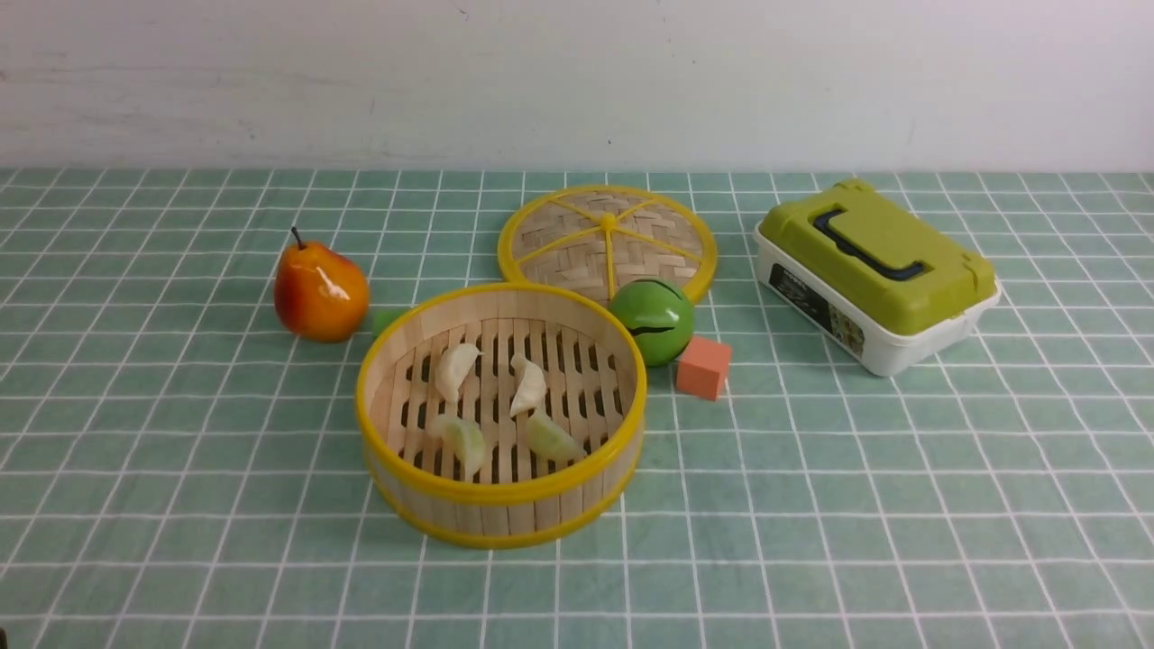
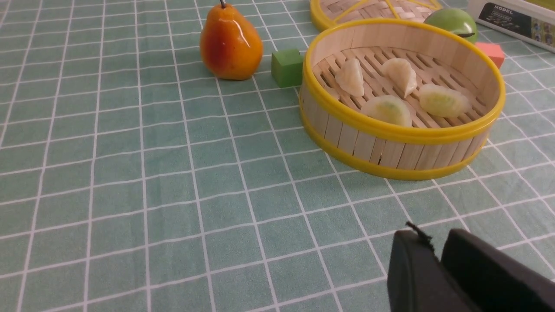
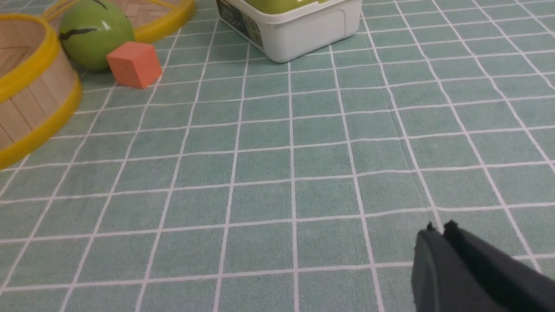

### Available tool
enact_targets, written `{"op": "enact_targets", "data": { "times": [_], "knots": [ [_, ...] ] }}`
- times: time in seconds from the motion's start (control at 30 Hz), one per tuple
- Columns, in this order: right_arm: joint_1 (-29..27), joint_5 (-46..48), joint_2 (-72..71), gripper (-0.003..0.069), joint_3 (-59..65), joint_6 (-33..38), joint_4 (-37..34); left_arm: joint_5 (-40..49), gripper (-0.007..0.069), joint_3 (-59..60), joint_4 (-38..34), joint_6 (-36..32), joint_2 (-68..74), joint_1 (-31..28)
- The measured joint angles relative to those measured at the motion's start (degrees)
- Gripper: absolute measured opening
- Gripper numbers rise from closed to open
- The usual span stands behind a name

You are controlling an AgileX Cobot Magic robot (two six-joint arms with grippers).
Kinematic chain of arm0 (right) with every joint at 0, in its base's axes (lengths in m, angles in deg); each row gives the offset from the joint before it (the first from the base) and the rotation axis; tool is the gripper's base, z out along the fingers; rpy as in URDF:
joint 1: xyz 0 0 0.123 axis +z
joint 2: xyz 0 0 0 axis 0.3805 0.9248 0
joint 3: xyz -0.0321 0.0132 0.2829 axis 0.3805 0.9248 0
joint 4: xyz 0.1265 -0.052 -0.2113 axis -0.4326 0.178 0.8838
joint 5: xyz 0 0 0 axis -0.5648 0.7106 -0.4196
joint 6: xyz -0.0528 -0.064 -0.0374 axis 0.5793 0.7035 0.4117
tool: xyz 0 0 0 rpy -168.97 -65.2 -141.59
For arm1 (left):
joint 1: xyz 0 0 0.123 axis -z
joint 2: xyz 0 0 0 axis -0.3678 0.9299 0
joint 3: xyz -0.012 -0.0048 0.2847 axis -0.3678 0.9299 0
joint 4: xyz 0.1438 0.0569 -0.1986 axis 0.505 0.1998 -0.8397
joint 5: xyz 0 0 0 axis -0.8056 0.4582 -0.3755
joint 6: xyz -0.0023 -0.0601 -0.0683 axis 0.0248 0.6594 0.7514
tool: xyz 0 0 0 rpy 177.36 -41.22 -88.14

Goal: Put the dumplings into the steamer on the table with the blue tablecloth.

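The bamboo steamer (image 1: 501, 505) stands on the teal grid tablecloth (image 1: 811, 505) near the middle. Two creamy white dumplings (image 1: 456, 370) and two pale greenish dumplings (image 1: 466, 442) lie on its slatted floor. In the left wrist view the steamer (image 2: 390, 130) holds the white dumplings (image 2: 350, 77) and the greenish dumplings (image 2: 442, 100). My left gripper (image 2: 435, 242) is slightly open and empty, low over the cloth, well short of the steamer. My right gripper (image 3: 439, 229) is shut and empty over bare cloth, far from the steamer (image 3: 26, 108). Neither gripper shows in the front view.
A pear (image 1: 320, 290) and a small green cube (image 1: 388, 320) sit left of the steamer. The flat woven lid (image 1: 606, 236) lies behind it. A green ball (image 1: 651, 320) and an orange cube (image 1: 703, 367) sit at its right. A green-lidded white box (image 1: 874, 270) stands far right.
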Motion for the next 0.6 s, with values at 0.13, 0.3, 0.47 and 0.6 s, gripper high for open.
{"op": "enact_targets", "data": {
  "times": [0.13, 0.3, 0.47, 0.6],
  "knots": [
    [0.00, 0.00, 0.00, 0.0023, 0.00, 0.00, 0.00, 0.00, 0.0104, 0.00, 0.00, 0.00, 0.00, 0.00],
    [0.00, 0.00, 0.00, 0.0031, 0.00, 0.00, -0.04, 0.00, 0.0110, 0.00, 0.00, 0.00, 0.00, 0.00],
    [0.00, 0.05, 0.00, 0.0031, 0.00, 0.00, -0.04, 0.00, 0.0112, 0.00, -0.05, 0.00, -2.18, -0.53],
    [0.00, 0.05, 0.00, 0.0036, 0.00, 0.00, -0.04, -0.15, 0.0112, 0.15, 0.53, -0.07, -7.32, -5.17]
  ]
}}
